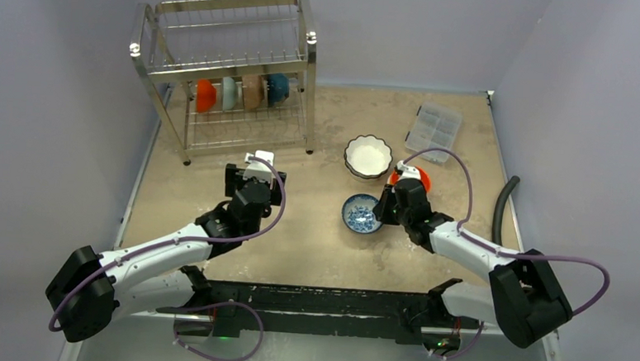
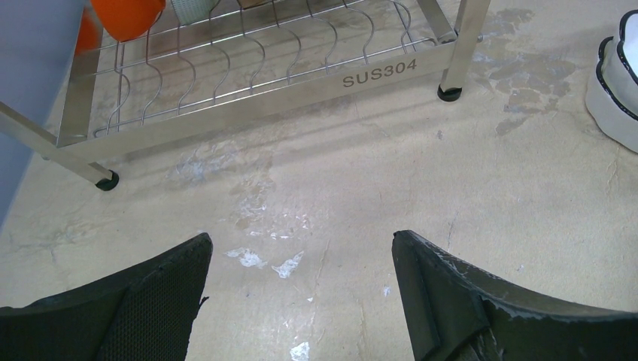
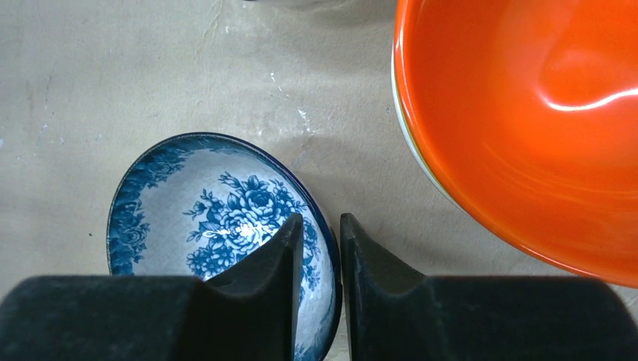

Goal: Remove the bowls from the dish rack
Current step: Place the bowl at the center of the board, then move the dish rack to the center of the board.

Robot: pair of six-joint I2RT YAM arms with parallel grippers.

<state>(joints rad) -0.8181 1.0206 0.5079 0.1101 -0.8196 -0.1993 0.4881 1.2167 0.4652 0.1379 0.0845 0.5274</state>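
Observation:
The dish rack (image 1: 223,68) stands at the far left; its lower tier holds an orange bowl (image 1: 204,96), a pale bowl (image 1: 228,94), a tan bowl (image 1: 251,92) and a teal bowl (image 1: 278,89) on edge. On the table are a white scalloped bowl (image 1: 367,156), an orange bowl (image 1: 420,179) and a blue-patterned bowl (image 1: 361,213). My right gripper (image 3: 321,222) is opening around the right rim of the blue-patterned bowl (image 3: 203,210), one finger inside and one outside, beside the orange bowl (image 3: 527,113). My left gripper (image 2: 301,248) is wide open and empty over bare table in front of the rack (image 2: 376,75).
A clear compartment box (image 1: 433,130) lies at the far right. A black hose (image 1: 506,198) runs along the right edge. The rack's feet and the white bowl (image 2: 617,83) flank the left gripper's view. Walls close in behind and on both sides.

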